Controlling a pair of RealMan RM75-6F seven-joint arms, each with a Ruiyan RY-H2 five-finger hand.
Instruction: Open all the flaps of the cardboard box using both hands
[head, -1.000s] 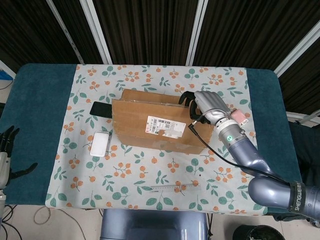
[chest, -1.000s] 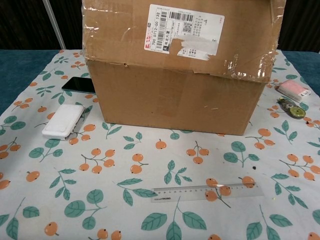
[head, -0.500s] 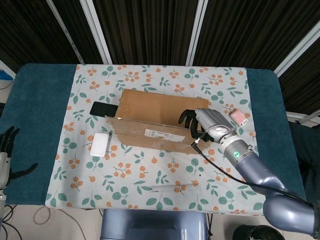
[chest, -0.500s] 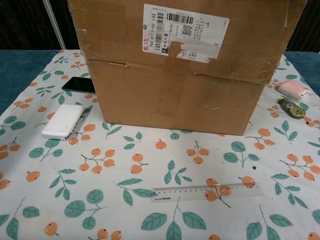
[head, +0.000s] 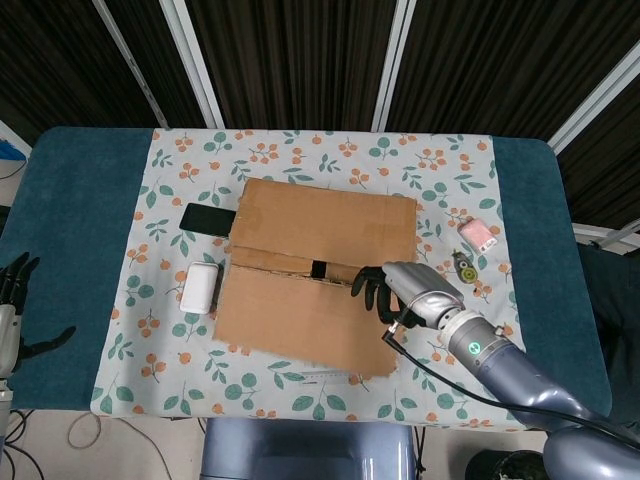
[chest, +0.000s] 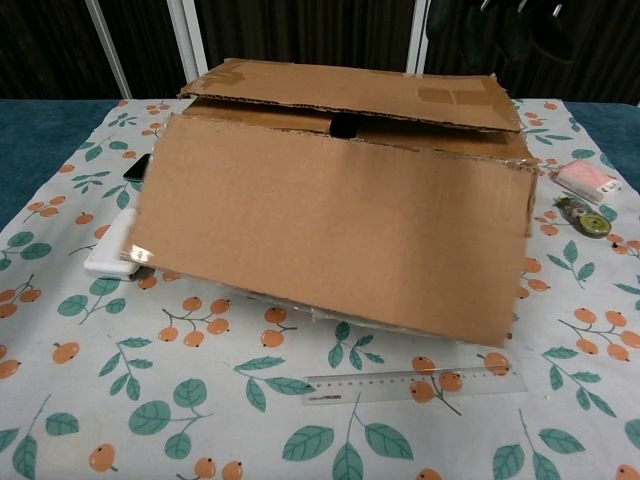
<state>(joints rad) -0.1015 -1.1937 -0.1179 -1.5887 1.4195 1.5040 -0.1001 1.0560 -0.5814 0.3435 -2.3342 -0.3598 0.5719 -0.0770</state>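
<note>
The cardboard box (head: 330, 225) stands mid-table on the floral cloth. Its near flap (head: 305, 320) is folded out toward me and slopes down over the front wall, filling the chest view (chest: 330, 240). The far flap (head: 330, 215) lies flat over the top (chest: 350, 90), and a dark gap shows between the two. My right hand (head: 395, 293) hovers at the right end of the near flap's fold, its dark fingers (chest: 500, 25) curled above the box with nothing in them. My left hand (head: 15, 300) stays off the table's left edge, fingers spread, holding nothing.
A black phone (head: 205, 217) and a white case (head: 198, 288) lie left of the box. A pink item (head: 478, 235) and a small round object (head: 463, 268) lie to its right. A clear ruler (chest: 415, 385) sits in front, partly under the flap's edge.
The near flap, standing upright a second ago, has swung out and down toward me. My right hand came forward with it from the box's far right corner. The left hand has not moved.
</note>
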